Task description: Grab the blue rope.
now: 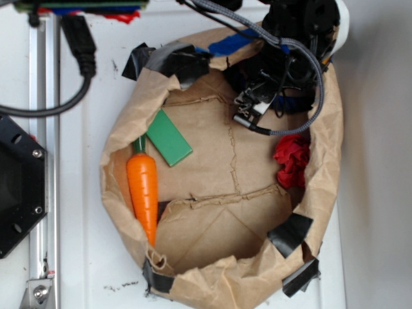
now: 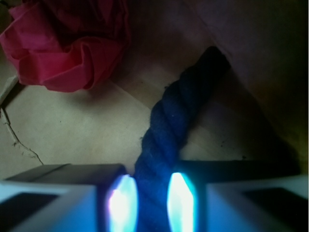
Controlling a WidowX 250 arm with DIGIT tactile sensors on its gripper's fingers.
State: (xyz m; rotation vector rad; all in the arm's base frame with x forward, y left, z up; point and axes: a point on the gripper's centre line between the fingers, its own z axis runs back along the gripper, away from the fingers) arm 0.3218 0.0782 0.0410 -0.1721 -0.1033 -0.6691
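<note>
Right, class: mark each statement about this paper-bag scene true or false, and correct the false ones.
1. The blue rope runs between the two fingers of the hand. True.
2. The toy carrot lies at the hand's end of the bag. False: it lies along the opposite side, well away from the hand.
3. A green flat block lies beside the carrot's leafy end. True.
4. The crumpled cloth is yellow. False: it is red.
5. The paper bag is patched with black tape. True.
</note>
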